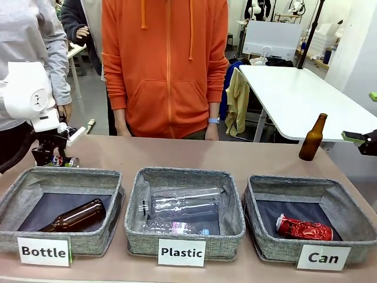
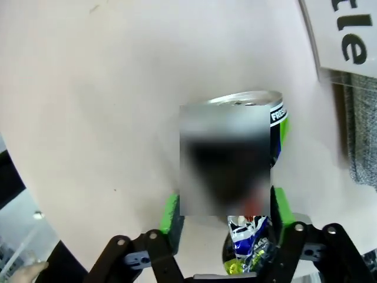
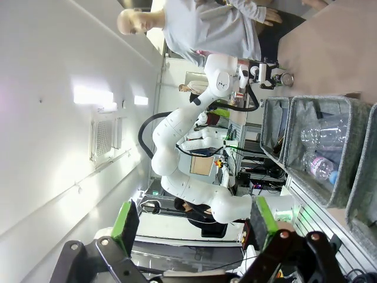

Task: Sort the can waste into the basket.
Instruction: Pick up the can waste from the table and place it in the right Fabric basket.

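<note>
Left gripper (image 2: 225, 207): green pads closing in on either side of the dark can (image 2: 246, 101), but you have no pinch on it yet. The can lies between the fingers with its silver end pointing away from the wrist, and the crumpled print shows near the palm. The can looks to be down on the table (image 1: 177, 153), at the far left, behind the Bottle basket (image 1: 35, 177).

Right gripper (image 3: 191, 227): fingers spread wide, nothing between them, hanging at the right edge, well apart from the work.

Step, as I read it: grasp on can 2 of 2. The red can (image 1: 303, 229) already lies in the Can basket (image 1: 259, 200).

Next move calls for:
- a straight lift, high enough to clear the basket rims
- a long carry across the Bottle basket and the Plastic basket (image 1: 177, 174) to the Can basket at the far right
- release over the bare lining beside the red can

Watch the grip: a crushed can is uneven and may twist in the pads.
</note>
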`<state>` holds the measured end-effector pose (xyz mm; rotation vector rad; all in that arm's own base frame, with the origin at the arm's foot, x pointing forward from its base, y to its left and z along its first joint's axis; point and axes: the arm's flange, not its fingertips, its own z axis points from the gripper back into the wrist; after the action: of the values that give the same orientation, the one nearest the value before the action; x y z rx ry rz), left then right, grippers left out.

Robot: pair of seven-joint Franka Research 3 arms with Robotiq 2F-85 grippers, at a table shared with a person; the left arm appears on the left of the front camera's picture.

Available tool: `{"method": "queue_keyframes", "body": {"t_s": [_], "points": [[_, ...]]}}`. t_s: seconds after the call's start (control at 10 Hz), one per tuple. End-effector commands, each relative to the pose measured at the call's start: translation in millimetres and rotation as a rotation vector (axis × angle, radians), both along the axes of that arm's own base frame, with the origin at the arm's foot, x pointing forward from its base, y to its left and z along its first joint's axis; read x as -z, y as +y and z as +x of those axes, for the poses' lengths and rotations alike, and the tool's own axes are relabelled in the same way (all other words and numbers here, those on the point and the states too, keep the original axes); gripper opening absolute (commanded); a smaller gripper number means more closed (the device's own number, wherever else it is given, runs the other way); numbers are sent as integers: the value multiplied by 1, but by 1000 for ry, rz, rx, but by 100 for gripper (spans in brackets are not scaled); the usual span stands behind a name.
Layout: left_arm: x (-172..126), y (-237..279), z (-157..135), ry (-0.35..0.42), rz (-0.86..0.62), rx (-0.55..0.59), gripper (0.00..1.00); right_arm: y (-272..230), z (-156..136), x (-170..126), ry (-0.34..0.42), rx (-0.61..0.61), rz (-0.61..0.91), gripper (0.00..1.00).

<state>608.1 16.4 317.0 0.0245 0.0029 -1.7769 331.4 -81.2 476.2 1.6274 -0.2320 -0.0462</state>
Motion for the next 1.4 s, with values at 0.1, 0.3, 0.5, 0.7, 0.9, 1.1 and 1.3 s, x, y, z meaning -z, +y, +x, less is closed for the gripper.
{"method": "queue_keyframes", "body": {"t_s": [0.1,0.3,0.5,0.7,0.9,1.1,1.3], "points": [[2,-5,9,1,60,-23,0,-3,0,-1,-24,-13,-6,100],[4,-4,11,2,52,-36,5,-3,0,-1,-24,-13,-6,100],[2,-5,12,-2,43,-42,0,-3,0,-1,-24,-13,-6,100],[-2,-2,12,-13,18,-61,0,-3,0,-1,-24,-13,-6,100],[-17,7,11,-30,-31,-95,0,-3,0,-1,-24,-13,-6,100],[-54,24,-2,-21,-111,-174,0,-3,0,-1,-24,-13,-6,100],[-102,44,-41,153,-203,-227,0,-3,0,-1,-24,-13,-6,100]]}}
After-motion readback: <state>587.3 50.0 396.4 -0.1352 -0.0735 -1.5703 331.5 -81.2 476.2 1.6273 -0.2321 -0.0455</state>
